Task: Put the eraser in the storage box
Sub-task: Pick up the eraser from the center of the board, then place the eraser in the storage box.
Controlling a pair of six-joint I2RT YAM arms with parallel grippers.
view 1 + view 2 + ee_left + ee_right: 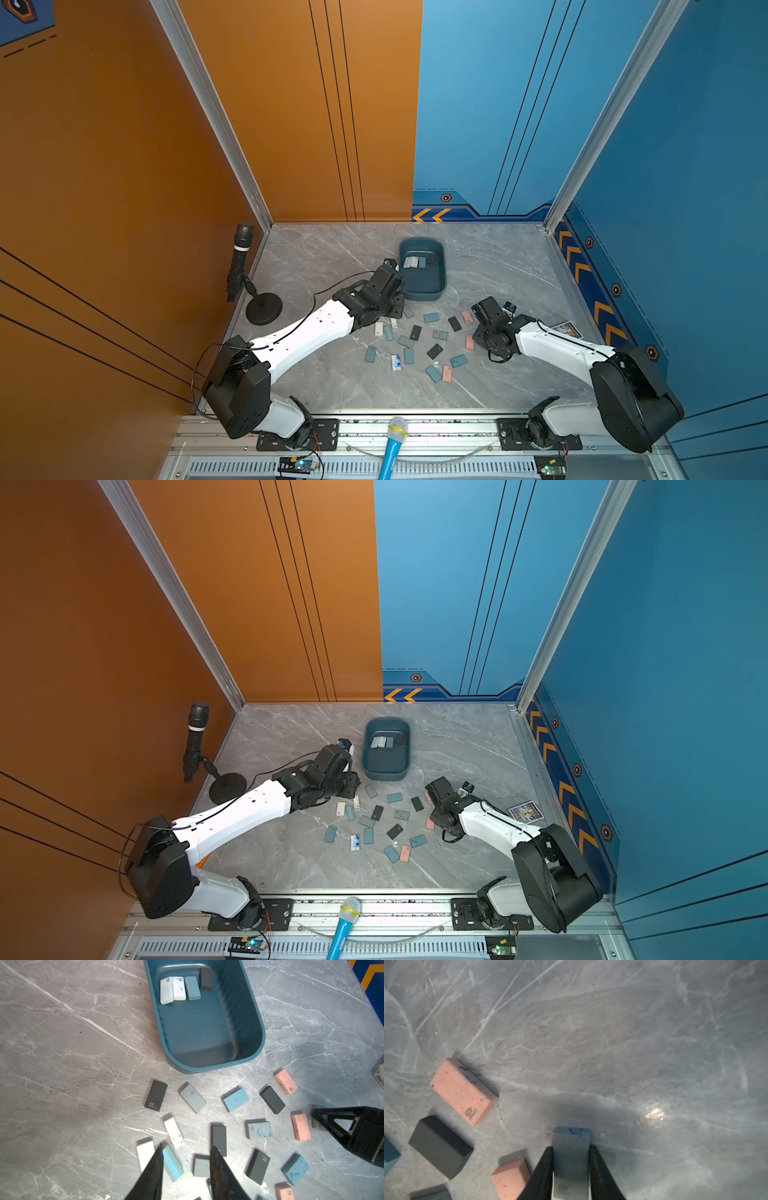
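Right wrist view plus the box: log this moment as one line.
right gripper: part open around pale blue eraser | left gripper: open, empty | storage box: four erasers inside

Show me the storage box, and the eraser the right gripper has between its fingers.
Dark teal-blue plastic storage box (207,1028): left wrist view, bare inner floor.
Pale blue ink-stained rectangular eraser (571,1157): right wrist view, its top face.

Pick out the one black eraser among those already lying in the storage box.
The black eraser, at one end of the row in the storage box. It alone is dark: its neighbour is a blue-grey eraser and the remaining two are white erasers.
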